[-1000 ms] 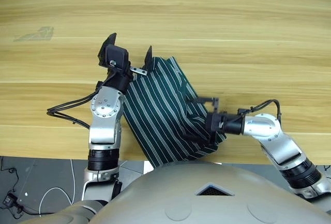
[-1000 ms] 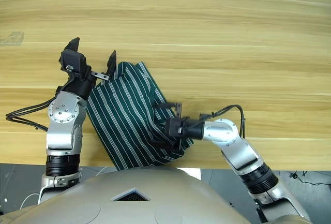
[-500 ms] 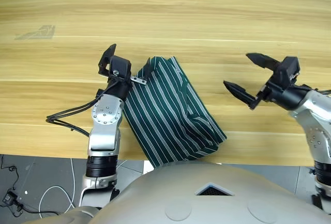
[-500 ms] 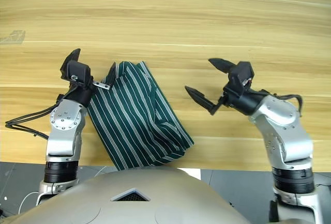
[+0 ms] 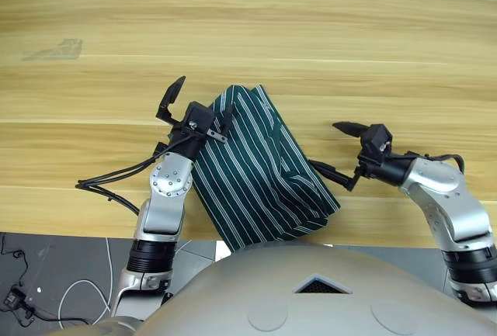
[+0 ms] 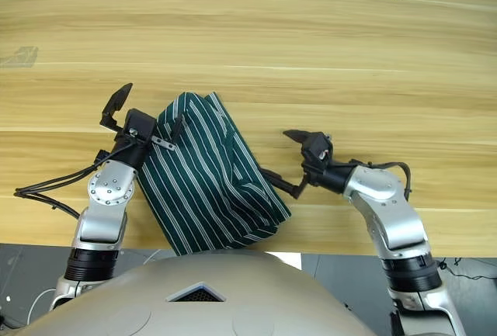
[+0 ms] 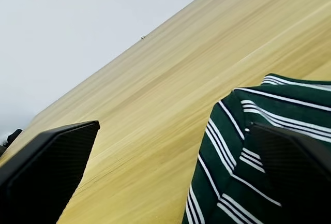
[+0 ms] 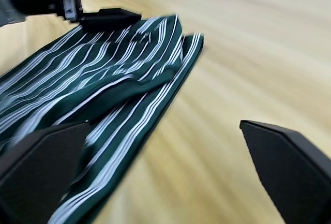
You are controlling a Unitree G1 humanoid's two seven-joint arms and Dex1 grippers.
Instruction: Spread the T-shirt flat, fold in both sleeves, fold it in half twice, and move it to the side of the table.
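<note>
From the head views, the T-shirt (image 5: 260, 169) is not flat yet. It lies as a rumpled, layered strip set slantwise on the table (image 5: 311, 25), and its near end reaches the table's front edge and seems to hang over it. The left claw (image 5: 202, 103) sits at the shirt's far left corner with its fingers apart, one over the cloth and one out on bare wood. The right claw (image 5: 328, 146), also spread, is at the shirt's right edge, and I cannot tell whether its lower finger touches the hem. My worry is the overhang: any pull toward me could slide the whole bundle off. In the left wrist view, one finger (image 7: 295, 157) covers striped cloth and the other (image 7: 46, 157) is clear of it. If I close there, I would likely pinch several layers, so the shirt would lift as a lump instead of opening. In the right wrist view, the stacked folds of the shirt (image 8: 103, 89) lie beside one finger (image 8: 41, 151), so I could easily grab the wrong layer. Uneven pulls from the two claws would twist it further.
</note>
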